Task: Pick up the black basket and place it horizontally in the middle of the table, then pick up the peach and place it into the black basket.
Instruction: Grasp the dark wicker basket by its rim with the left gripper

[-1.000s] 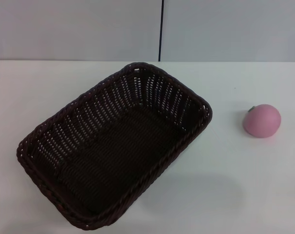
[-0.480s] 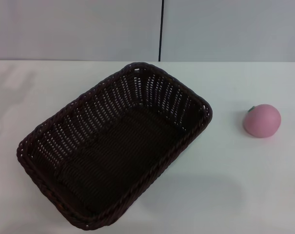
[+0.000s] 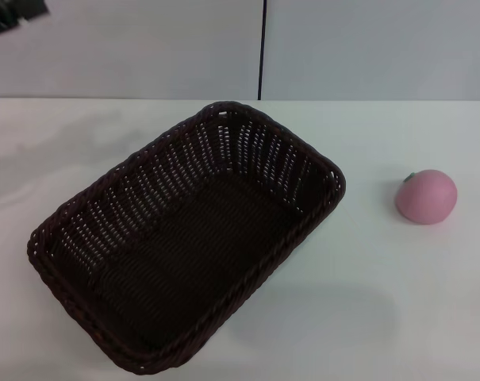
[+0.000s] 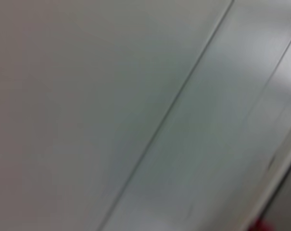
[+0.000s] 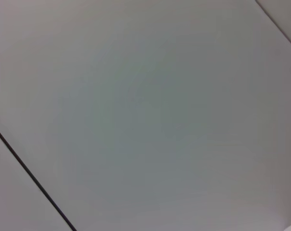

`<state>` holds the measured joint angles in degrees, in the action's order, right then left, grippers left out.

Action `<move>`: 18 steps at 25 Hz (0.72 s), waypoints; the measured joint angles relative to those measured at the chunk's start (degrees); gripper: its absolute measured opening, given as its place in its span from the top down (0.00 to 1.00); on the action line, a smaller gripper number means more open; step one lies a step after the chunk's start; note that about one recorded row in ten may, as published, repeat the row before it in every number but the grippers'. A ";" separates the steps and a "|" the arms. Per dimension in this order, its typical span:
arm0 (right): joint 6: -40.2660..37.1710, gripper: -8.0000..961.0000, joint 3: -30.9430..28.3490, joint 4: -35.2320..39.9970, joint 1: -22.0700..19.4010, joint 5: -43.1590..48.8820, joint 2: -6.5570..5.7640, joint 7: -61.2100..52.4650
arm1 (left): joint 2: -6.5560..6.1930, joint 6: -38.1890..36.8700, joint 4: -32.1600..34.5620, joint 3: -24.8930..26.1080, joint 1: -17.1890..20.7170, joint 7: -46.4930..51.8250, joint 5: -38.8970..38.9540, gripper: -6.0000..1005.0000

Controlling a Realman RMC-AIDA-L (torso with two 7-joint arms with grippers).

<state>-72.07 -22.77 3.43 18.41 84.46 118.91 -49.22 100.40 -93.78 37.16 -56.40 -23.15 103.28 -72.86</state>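
pale wall (image 3: 366, 48) behind far edge; thin dark vertical seam (image 3: 262, 48) roughly centre, panels either side.

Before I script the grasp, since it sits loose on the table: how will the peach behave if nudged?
The peach looks round, so it may roll. It appears to rest on a flattish underside, which could steady it. Its smooth skin may slip.
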 joint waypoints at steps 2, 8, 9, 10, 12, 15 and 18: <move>0.47 0.25 0.00 -0.01 -0.01 0.00 0.00 -0.06 | 0.71 -0.28 6.88 3.53 -2.82 8.71 -15.55 0.21; 1.48 0.25 0.00 -0.13 -0.04 0.00 0.01 -0.09 | 2.87 -0.79 15.65 4.66 -6.52 16.95 -32.00 0.21; 1.53 0.25 0.00 -0.20 -0.08 0.00 0.03 -0.09 | 3.31 -1.08 16.89 4.86 -7.15 17.87 -34.45 0.22; 1.55 0.25 0.00 -0.29 -0.14 0.00 0.06 -0.09 | 3.81 -1.47 17.97 4.90 -7.80 18.66 -36.64 0.22; 1.60 0.25 0.00 -0.44 -0.35 0.00 0.07 -0.09 | 5.30 -2.24 20.40 4.92 -9.54 20.04 -43.18 0.22; 1.86 0.25 0.00 -0.44 -0.46 0.01 0.08 -0.09 | 6.43 -2.55 21.68 4.91 -10.58 20.76 -47.15 0.22; 2.67 0.25 0.01 -0.44 -0.55 0.01 0.09 -0.09 | 7.84 -3.03 22.54 4.86 -12.07 21.73 -52.26 0.23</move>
<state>-69.40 -22.76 2.99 17.86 84.47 119.00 -49.31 108.23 -96.81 59.70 -51.53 -35.22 125.01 -125.12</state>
